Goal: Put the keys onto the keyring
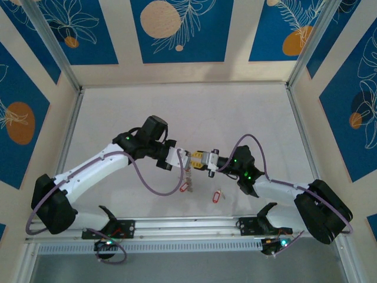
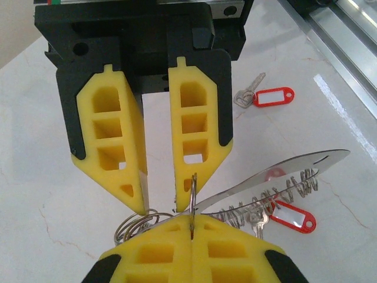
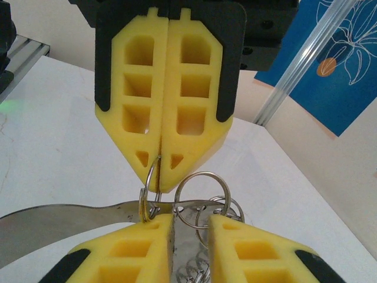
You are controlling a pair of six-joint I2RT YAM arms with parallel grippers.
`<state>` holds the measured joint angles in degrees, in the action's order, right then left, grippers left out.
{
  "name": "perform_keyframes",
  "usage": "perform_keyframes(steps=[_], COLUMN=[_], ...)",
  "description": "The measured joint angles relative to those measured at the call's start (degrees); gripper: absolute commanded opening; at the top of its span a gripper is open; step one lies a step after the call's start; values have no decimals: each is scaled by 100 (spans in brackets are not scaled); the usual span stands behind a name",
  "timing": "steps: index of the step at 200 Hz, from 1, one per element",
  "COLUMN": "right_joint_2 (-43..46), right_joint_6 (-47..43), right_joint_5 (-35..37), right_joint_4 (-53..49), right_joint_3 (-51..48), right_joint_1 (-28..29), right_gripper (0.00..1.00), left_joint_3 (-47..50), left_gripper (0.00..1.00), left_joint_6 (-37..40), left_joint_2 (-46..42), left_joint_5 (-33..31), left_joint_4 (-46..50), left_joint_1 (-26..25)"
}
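Observation:
My two grippers meet tip to tip over the middle of the table. The left gripper (image 1: 184,158) (image 2: 191,221) (image 3: 159,177) is shut on a small split ring (image 2: 192,191) (image 3: 150,174). The right gripper (image 1: 198,160) (image 3: 189,221) (image 2: 159,203) has its fingers apart and empty; the flat silvery band of the keyring (image 2: 294,162) (image 3: 59,215) runs past their tips. More small rings (image 3: 203,200) hang on the band. A key with a red tag (image 2: 293,215) (image 1: 184,188) lies on the table below it. Another red-tagged key (image 1: 216,196) (image 2: 272,96) lies loose on the table.
A metal rail (image 1: 188,226) (image 2: 341,35) runs along the near table edge, just beyond the loose keys. Aluminium posts (image 1: 300,59) and blue-patterned walls close in the white tabletop (image 1: 188,112) at the back and sides.

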<state>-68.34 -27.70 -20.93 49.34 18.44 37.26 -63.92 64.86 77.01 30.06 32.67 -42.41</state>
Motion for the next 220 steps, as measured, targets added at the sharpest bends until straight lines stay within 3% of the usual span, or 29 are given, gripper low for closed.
perform_keyframes(steps=[77,97,117,171,220], right_joint_2=[892,1016,1008,804,581], right_joint_6=[-136,-133,-151,-133,-127], right_joint_5=[98,50,-4,-7,44], right_joint_4=[-680,-748,-791,-820,-780], right_joint_3=[-120,-127,-127,-125,-90], right_joint_1=[0,0,0,2,2], right_gripper=[24,32,33,31,23], left_joint_3=[0,-13,-55,-109,-129], left_gripper=[0,0,0,0,0], left_joint_6=[-118,-136,-136,-155,-240], left_joint_2=[20,81,177,295,295], left_joint_5=[-15,-17,-17,-13,31], left_joint_4=[-28,-26,-33,-46,-72], left_joint_1=[-15,-15,-15,-15,-15])
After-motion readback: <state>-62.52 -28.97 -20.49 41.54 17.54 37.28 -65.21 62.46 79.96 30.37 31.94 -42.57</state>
